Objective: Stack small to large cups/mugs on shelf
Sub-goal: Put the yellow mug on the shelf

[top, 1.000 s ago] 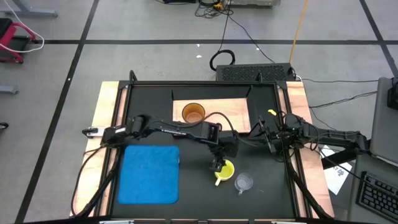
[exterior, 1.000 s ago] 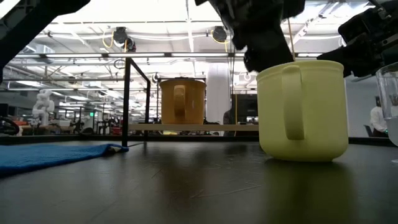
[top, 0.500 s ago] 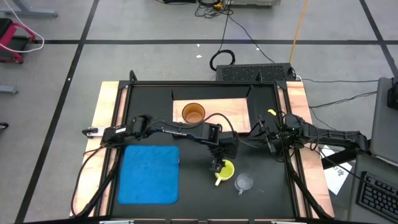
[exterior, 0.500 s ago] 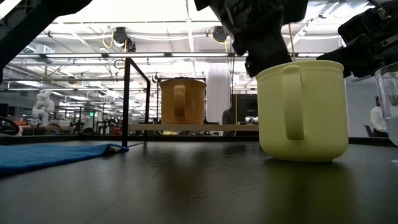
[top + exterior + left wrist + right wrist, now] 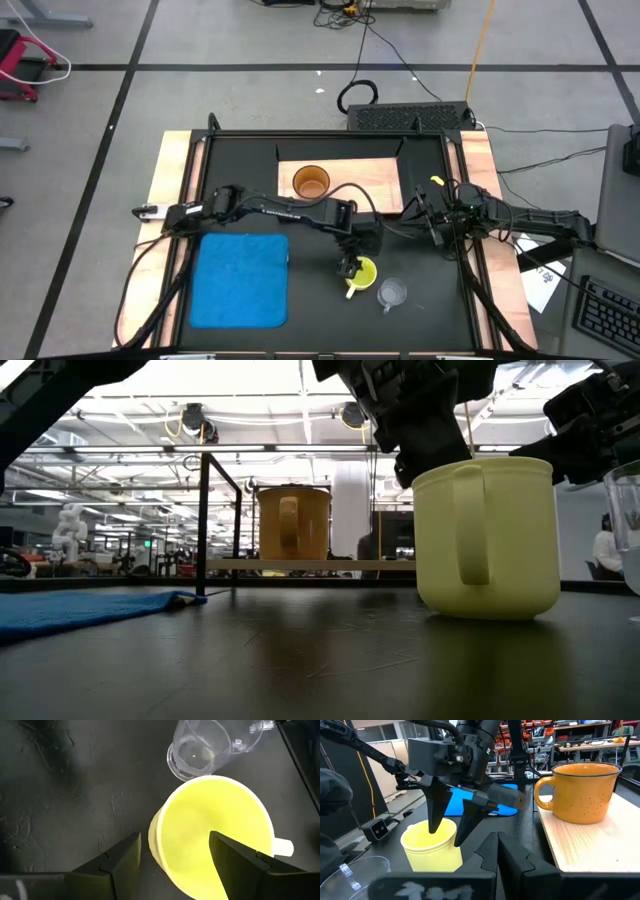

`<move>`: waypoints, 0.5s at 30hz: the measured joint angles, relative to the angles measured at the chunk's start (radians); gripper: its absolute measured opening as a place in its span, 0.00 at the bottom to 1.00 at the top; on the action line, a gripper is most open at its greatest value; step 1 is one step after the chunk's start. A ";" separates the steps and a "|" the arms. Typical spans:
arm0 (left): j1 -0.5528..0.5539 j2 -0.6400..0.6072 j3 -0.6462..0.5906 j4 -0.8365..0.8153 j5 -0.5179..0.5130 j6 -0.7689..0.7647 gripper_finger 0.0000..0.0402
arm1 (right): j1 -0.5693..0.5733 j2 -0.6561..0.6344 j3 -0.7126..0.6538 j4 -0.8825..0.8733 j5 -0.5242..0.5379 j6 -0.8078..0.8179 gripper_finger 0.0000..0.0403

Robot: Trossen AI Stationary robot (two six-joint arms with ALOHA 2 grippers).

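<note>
The yellow mug (image 5: 365, 272) stands upright on the black table with its handle (image 5: 352, 291) toward the near edge. The clear glass cup (image 5: 392, 293) stands close beside it on the right. The orange-brown mug (image 5: 311, 182) stands on the wooden shelf (image 5: 370, 175) at the back. My left gripper (image 5: 173, 837) is open, pointing down over the yellow mug's rim. One finger (image 5: 235, 860) is over its inside and the other (image 5: 120, 862) is outside the wall with a gap. My right gripper (image 5: 432, 222) is shut and waits at the right, beside the shelf.
A blue mat (image 5: 240, 278) lies on the table's near left. The shelf's dark metal posts (image 5: 203, 525) stand at its corners. Most of the shelf board (image 5: 590, 845) beside the orange-brown mug is bare. Cables run across the floor behind the table.
My left gripper has gone down a little toward the yellow mug's rim, still open. The mugs and the glass cup have stayed where they were.
</note>
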 joint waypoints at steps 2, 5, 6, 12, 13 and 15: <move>-0.001 -0.001 -0.016 0.018 0.001 -0.002 0.59 | 0.000 0.000 0.000 0.000 0.000 0.000 0.00; -0.001 0.000 -0.038 0.023 0.001 -0.006 0.59 | 0.000 0.000 0.000 0.000 0.000 0.001 0.00; -0.001 0.000 -0.043 0.024 0.001 -0.012 0.59 | 0.000 0.000 0.000 0.000 0.000 0.002 0.00; -0.001 0.001 -0.075 0.047 0.000 -0.015 0.59 | 0.000 0.000 0.000 0.000 0.000 0.003 0.00; -0.001 0.001 -0.074 0.050 0.000 -0.014 0.59 | 0.000 0.000 0.000 0.000 0.000 0.003 0.00; -0.001 0.000 -0.071 0.055 -0.001 -0.010 0.59 | 0.000 0.000 0.000 0.000 0.000 0.003 0.00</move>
